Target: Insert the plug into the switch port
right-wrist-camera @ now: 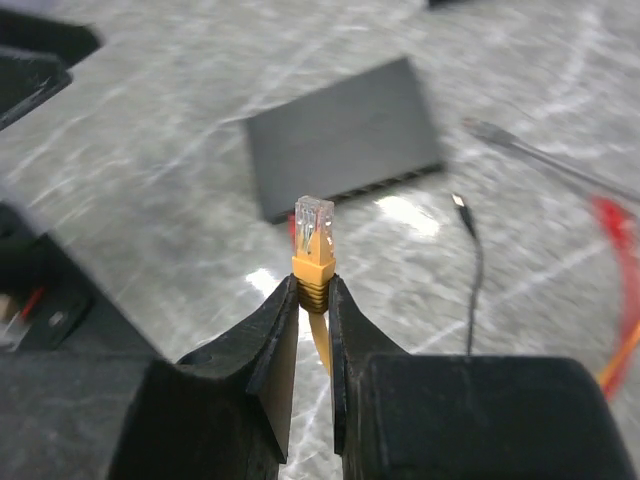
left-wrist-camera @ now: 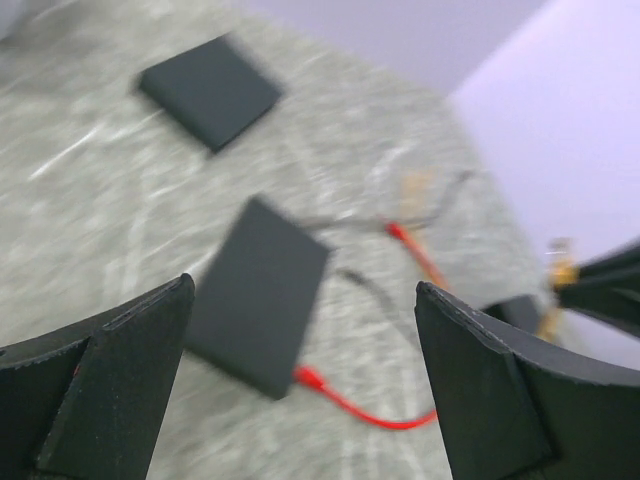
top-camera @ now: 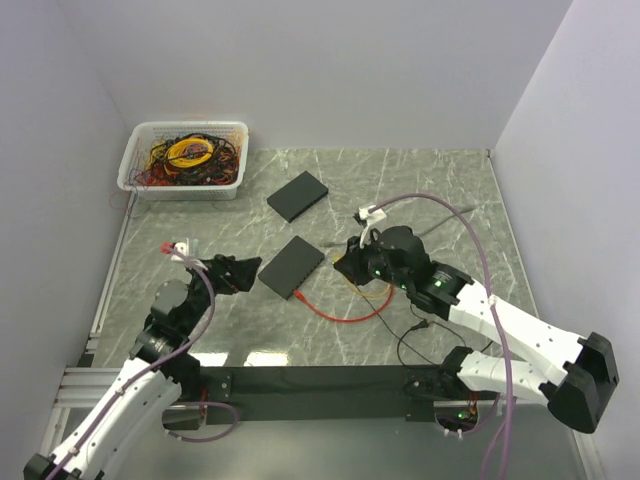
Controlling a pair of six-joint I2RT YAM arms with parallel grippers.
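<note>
White basket, well beyond the switch and to its left, holds tangled cables. A second black box lies beyond the switch. A red cable runs from the switch's near edge. Left pincer, left of the switch, gapes wide and holds nothing. Right pincer, right of the switch, is clamped on the plug: orange boot, clear tip, upright, apart from the switch.

Basket: far left corner, full of tangled wires.
Far box: black, flat, right of the basket.
Near box: black, flat, mid table.
Red wire: curls away from the near box's front.
Left gripper: just left of the near box.
Right gripper: just right of the near box.
</note>
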